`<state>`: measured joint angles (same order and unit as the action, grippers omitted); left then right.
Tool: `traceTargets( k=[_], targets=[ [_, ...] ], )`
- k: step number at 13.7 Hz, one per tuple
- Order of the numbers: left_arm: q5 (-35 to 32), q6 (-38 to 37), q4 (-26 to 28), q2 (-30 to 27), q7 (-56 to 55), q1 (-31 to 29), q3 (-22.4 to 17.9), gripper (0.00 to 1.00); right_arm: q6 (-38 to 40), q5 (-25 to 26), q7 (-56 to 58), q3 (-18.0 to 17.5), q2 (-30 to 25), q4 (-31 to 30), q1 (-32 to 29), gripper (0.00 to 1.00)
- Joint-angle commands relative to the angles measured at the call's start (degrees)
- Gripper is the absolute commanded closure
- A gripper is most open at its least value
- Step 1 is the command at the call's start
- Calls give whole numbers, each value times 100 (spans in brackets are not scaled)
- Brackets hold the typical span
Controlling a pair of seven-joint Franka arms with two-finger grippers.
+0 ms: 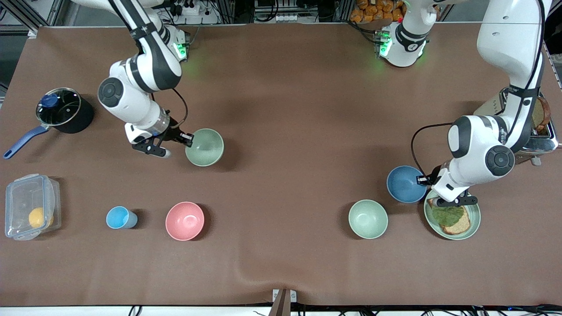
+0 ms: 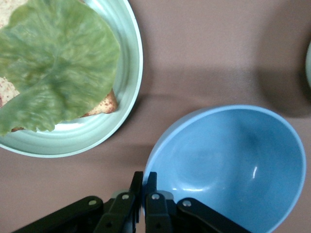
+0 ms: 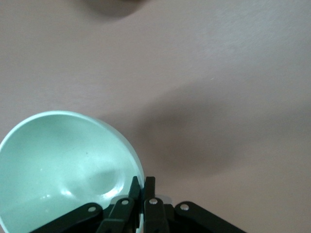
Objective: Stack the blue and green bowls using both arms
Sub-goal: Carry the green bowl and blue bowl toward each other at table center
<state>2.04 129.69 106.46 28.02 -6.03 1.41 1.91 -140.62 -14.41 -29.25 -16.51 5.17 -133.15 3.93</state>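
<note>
At the left arm's end of the brown-covered table, the left gripper is clenched on the rim of the blue bowl, one finger inside the wall and one outside. The round, matte bowl is empty and sits tilted in the left wrist view, beside a pale green plate carrying a slice of bread under a crinkled lettuce leaf.

Toward the right arm's end, the right gripper pinches the rim of an empty sage-green bowl, its smooth inside showing soft highlights. A look-alike green bowl, also empty, stands free nearer the front camera than the blue one.

Nearer the camera at the right arm's end sit an empty pink bowl, a small light-blue cup and a clear lidded plastic box holding a round yellow-orange fruit. A black saucepan with a glass lid and a blue handle stands farther from the camera. A metal toaster holding bread sits at the table's edge.
</note>
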Motion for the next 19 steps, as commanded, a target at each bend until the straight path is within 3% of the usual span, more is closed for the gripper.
traceTargets(
  k=[1,8,15,19],
  targets=[
    [103,-23,76,-209,-336,-9,170,100,-429,-62,-939,-54,238,61,536,100],
    [190,-207,6,-385,-1135,-18,600,100,-1475,8,-2663,-36,976,61,1829,100],
    [559,-971,-573,-368,-1849,8,1040,100,-1934,17,-3412,-1,1469,350,2542,100],
    [657,-1077,-565,-324,-2304,184,1364,100,-2223,26,-3456,17,1723,342,2638,100]
  ],
)
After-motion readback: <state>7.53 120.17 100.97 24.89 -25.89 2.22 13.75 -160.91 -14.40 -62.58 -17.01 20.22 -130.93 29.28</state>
